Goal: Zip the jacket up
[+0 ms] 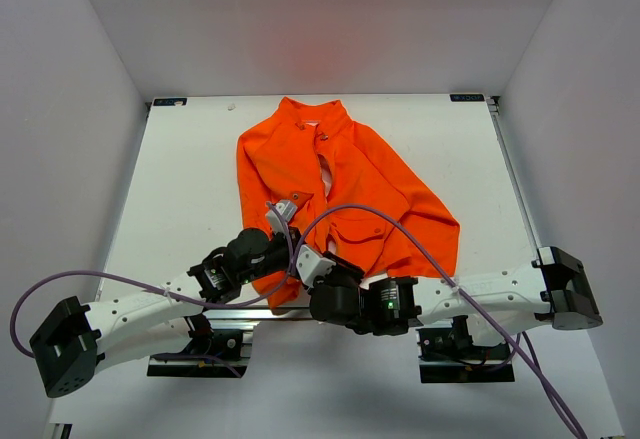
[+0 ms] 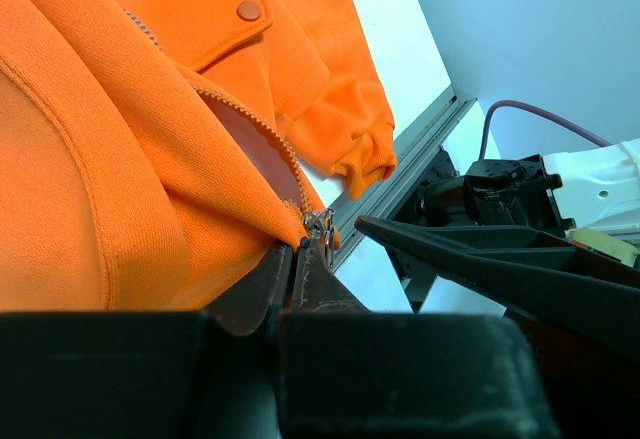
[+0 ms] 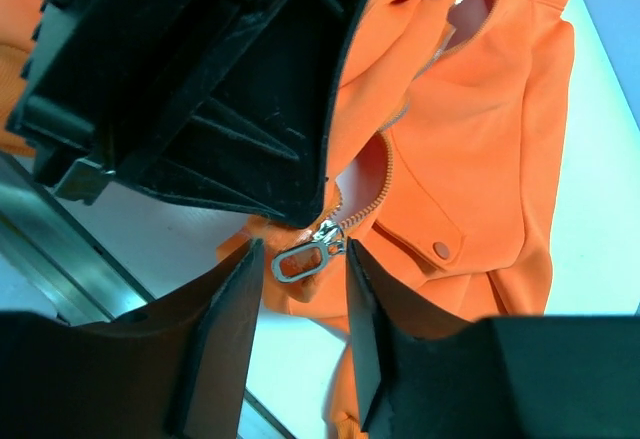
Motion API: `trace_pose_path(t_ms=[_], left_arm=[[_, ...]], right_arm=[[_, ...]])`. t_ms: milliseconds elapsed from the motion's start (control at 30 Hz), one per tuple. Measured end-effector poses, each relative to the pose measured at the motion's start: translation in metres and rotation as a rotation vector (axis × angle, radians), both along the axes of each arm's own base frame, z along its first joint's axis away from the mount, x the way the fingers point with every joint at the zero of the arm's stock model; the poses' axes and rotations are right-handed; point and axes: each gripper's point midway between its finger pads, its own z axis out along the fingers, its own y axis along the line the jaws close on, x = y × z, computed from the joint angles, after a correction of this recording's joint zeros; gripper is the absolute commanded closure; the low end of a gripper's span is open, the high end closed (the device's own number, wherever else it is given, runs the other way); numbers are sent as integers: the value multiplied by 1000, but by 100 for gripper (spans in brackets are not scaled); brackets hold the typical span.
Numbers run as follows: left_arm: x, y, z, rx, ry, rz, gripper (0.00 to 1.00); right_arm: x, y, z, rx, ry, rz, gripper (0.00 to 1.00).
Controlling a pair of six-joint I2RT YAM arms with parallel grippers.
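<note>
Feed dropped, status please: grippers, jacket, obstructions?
Left gripper shut on bright orange fabric jacket at hem. Right gripper open, fingers flanking silver zipper pull. Zipper undone; purple cable and both grippers across its lower part.

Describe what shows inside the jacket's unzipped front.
Pale pink lining shows between the two rows of zipper teeth on the jacket, just above the zipper pull. Whatever lies deeper inside is covered by the orange fabric.

White matte table top (image 1: 190, 179), closed in at left, far and right sides by plain pale grey walls (image 1: 330, 19). Far-left label (image 1: 170, 102) and far-right label (image 1: 467, 97), both small and black, sit at the table's far corners. Aluminium rail (image 2: 400, 171) runs along the near table edge.
</note>
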Motion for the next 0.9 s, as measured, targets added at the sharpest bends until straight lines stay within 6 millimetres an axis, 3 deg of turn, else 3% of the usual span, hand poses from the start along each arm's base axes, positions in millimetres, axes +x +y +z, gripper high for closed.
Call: trace_pose_path(t_ms=[500,800,900], left_arm=[[0,0,-1,2,5,1,100],[0,0,0,1,4,1,100],[0,0,0,-1,3,2,100]], right_arm=[[-4,-1,-14,-54,28,21,48],[5,-9,-16,-70,5,-33,59],[8,-10,-16,-68,7,-43,68]])
